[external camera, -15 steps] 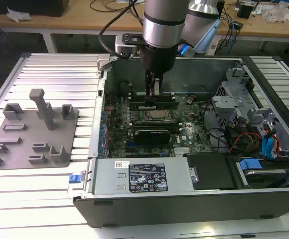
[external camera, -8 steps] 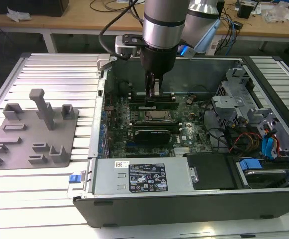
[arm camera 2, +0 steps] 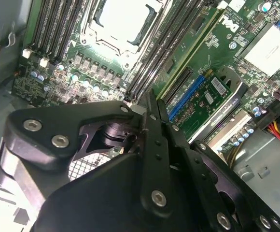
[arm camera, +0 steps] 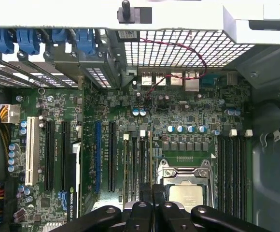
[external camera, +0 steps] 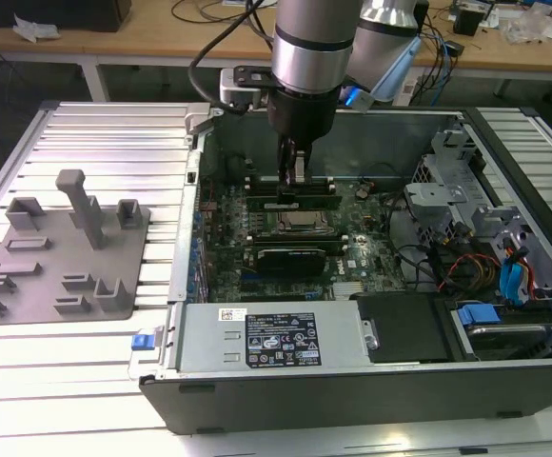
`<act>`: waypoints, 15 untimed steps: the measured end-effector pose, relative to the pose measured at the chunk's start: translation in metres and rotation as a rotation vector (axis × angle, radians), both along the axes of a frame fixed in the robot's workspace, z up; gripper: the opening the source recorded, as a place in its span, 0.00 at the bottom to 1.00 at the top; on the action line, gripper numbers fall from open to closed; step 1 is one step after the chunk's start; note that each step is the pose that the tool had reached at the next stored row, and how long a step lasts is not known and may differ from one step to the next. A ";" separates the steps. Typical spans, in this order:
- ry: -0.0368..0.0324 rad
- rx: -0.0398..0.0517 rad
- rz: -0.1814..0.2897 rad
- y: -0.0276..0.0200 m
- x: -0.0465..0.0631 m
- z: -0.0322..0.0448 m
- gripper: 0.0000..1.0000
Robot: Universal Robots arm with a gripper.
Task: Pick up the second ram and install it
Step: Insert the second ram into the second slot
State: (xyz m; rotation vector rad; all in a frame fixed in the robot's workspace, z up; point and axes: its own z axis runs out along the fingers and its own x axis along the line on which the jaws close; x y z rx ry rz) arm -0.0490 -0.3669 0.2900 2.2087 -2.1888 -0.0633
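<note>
The computer case lies open with the motherboard facing up. The second ram, a thin green strip, is held on edge in my gripper's fingers, in the air above the board. It appears edge-on in the first wrist view, running in between the fingers. My gripper hangs straight down over the strip's middle, its fingers drawn together on the top edge. In both wrist views the black fingers sit pressed close above the memory slots.
A black card with white lettering lies in front of the socket. A grey plate with upright posts rests on the ribbed table at the exterior view's left. The power supply, drive cage and cables crowd the case.
</note>
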 end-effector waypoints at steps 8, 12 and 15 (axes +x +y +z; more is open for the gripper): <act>0.0002 -0.0003 0.000 -0.0064 0.000 -0.0263 0.09; 0.0002 -0.0004 0.001 -0.0064 0.005 -0.0313 0.09; 0.0003 -0.0007 0.001 -0.0065 0.005 -0.0339 0.09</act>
